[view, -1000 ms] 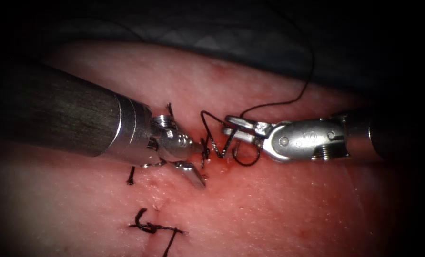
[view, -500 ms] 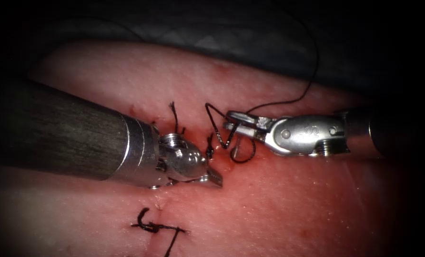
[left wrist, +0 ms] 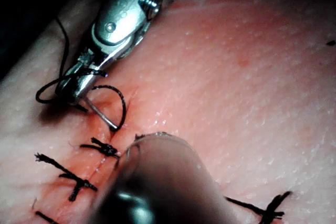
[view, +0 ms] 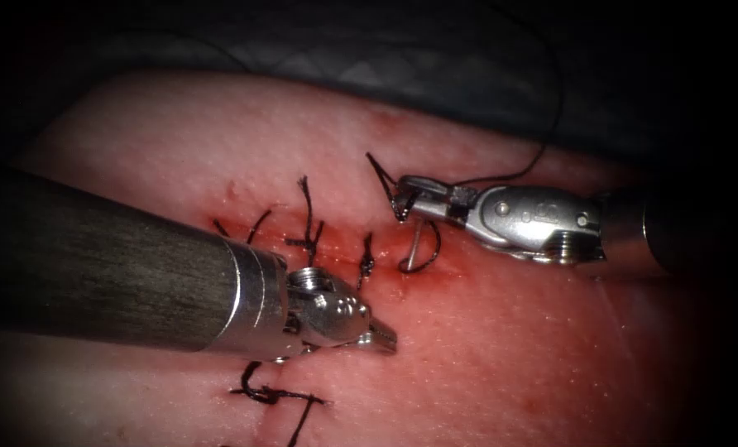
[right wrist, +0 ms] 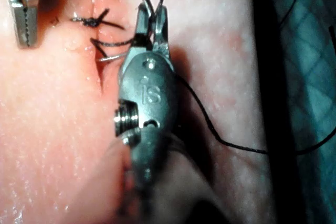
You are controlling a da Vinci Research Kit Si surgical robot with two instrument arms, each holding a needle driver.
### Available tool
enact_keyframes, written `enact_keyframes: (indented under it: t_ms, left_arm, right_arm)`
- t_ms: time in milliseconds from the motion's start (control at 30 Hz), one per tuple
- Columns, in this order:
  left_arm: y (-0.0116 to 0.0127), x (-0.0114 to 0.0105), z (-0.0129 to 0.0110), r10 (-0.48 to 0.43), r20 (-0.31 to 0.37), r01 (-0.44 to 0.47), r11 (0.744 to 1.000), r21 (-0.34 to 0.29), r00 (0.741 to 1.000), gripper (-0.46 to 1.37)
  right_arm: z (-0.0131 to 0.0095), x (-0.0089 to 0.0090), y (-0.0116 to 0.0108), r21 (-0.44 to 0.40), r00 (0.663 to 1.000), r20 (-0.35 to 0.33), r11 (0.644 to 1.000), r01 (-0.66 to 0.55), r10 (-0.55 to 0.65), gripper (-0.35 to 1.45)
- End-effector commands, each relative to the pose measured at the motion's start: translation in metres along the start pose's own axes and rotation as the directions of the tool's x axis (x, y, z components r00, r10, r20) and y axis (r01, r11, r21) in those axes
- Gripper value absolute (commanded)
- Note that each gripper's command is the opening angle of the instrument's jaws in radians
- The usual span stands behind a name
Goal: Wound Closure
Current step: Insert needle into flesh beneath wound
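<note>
The right pincer (view: 404, 199) holds the thread, which is looped around it, just right of the cut (view: 365, 261). The left pincer (view: 381, 338), closed and empty, has withdrawn toward the lower stitches; knot-tying seems underway.

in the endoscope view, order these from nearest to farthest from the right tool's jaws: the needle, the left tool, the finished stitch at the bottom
1. needle: just below the right tool, its tip in the tissue at the cut; the jaws hold thread.
2. left tool: lower left, holding nothing.
3. finished stitch: at the bottom edge, below the left tool.
</note>
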Motion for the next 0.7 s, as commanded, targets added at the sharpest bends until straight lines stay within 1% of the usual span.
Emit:
enact_keyframes:
  t_ms: [33, 167, 400, 500, 667, 700]
  left_arm:
    - [0.0000, -0.0002, 0.0002, 0.003, 0.003, -0.003, 1.000, -0.012, 1.000, -0.35]
    - [-0.0001, -0.0005, 0.0008, 0.005, 0.006, -0.005, 1.000, -0.016, 1.000, -0.35]
    - [-0.0001, -0.0006, 0.0007, 0.006, 0.006, -0.006, 1.000, -0.016, 1.000, -0.35]
    - [-0.0001, -0.0006, 0.0007, 0.006, 0.006, -0.006, 1.000, -0.016, 1.000, -0.35]
    - [-0.0002, -0.0008, 0.0006, 0.007, 0.006, -0.007, 1.000, -0.018, 1.000, -0.35]
    - [-0.0002, -0.0009, 0.0004, 0.008, 0.006, -0.008, 1.000, -0.019, 1.000, -0.35]
  right_arm:
    - [0.0001, 0.0000, 0.0000, -0.001, 1.000, 0.001, 1.000, -0.016, 0.016, -0.35]
    - [0.0001, 0.0000, 0.0005, -0.005, 0.999, 0.001, 0.999, -0.052, 0.052, -0.35]
    - [0.0002, -0.0002, 0.0007, 0.007, 0.992, 0.005, 0.992, -0.127, 0.127, -0.35]
    - [0.0002, -0.0002, 0.0007, 0.007, 0.990, 0.006, 0.990, -0.139, 0.139, -0.35]
    - [0.0003, -0.0003, 0.0005, 0.047, 0.990, 0.028, 0.989, -0.143, 0.142, -0.35]
    - [0.0003, -0.0003, 0.0003, 0.065, 0.992, 0.037, 0.990, -0.123, 0.121, -0.35]
